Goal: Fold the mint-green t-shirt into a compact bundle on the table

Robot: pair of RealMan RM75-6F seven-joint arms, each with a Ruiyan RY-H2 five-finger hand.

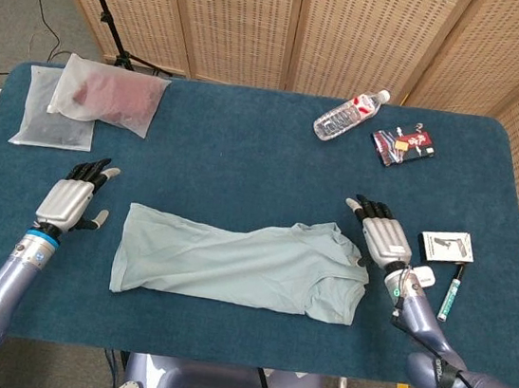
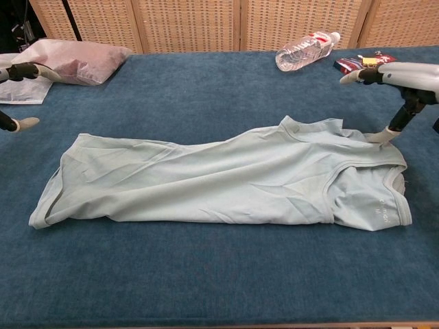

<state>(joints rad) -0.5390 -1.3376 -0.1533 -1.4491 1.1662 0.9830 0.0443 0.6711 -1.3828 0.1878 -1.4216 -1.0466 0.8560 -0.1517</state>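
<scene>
The t-shirt (image 1: 240, 266) is lying lengthwise across the near middle of the table (image 1: 244, 163), with the left hand (image 1: 67, 203) sitting just off its left end and the right hand (image 1: 383, 239) at its right end, one fingertip (image 2: 381, 136) touching the cloth. Two bags (image 1: 89, 105) are lying overlapped at the far left corner, and a bottle (image 1: 348, 115) is lying at the far edge with a packet (image 1: 403, 143) just to its right. A box (image 1: 447, 246), a small case (image 1: 422, 276) and a pen (image 1: 451, 294) are sitting near the right edge, beside the right hand.

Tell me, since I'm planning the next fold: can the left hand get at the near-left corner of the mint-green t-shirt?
Probably yes. The left hand is open, holds nothing, and hovers just beyond the left edge of the mint-green t-shirt. Only bare blue table lies between them.
</scene>
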